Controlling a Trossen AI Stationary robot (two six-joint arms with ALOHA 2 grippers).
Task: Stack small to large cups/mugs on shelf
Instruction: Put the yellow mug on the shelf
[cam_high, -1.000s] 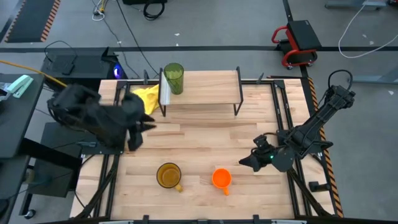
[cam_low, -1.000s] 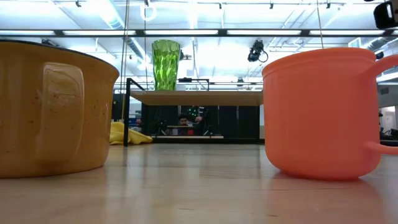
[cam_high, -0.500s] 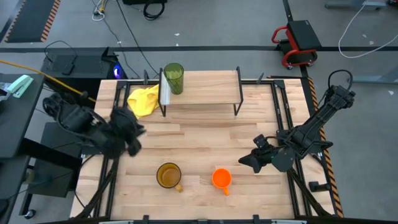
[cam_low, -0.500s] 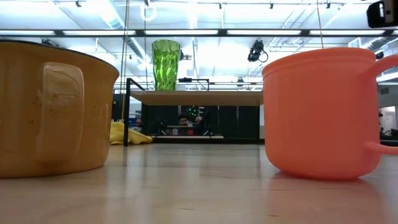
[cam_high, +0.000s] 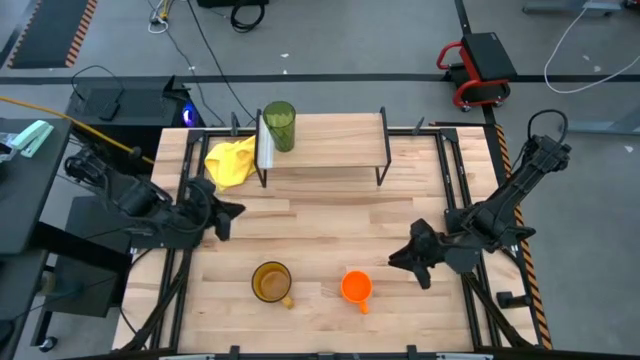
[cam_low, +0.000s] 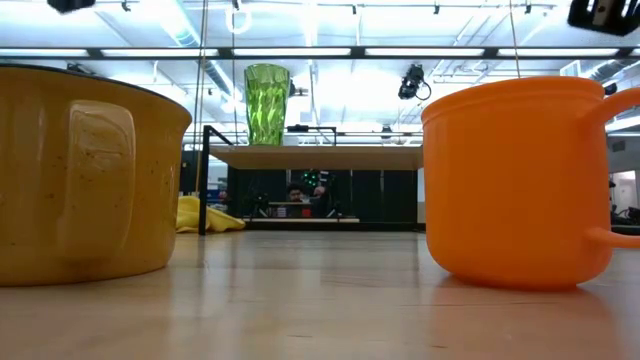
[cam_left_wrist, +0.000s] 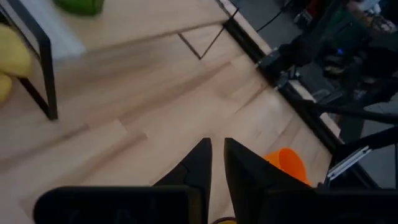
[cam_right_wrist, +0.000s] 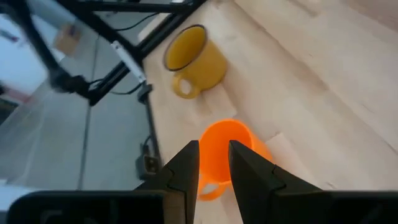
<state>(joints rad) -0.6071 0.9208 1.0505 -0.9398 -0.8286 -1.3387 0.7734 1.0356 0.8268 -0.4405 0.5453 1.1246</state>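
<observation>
Orange mug (cam_high: 356, 287), small w/ handle, sits on the slatted wooden table (cam_high: 330, 225) near the front edge, just beside the right gripper (cam_high: 400, 259) but not touching it. In the right wrist view the mug (cam_right_wrist: 229, 152) lies straight ahead of the fingers (cam_right_wrist: 184, 167), which stand slightly apart w/ a narrow gap, nothing between them. Yellow-brown mug (cam_high: 271, 282) w/ handle is just left of the orange one, apart from it; well apart from both grippers.

Green tumbler (cam_high: 279, 126) stands upright on the left end of the shelf (cam_high: 330, 140), a light wood top on thin black legs at the table's back. Yellow cloth (cam_high: 231, 160) lies beside the shelf's left legs.

Left gripper (cam_high: 232, 210) hovers over the table's left edge, between cloth and yellow-brown mug, holding nothing; its fingers (cam_left_wrist: 200, 165) are nearly together, a thin gap showing in the left wrist view. Orange mug (cam_left_wrist: 285, 163) shows beyond them, far off.
</observation>
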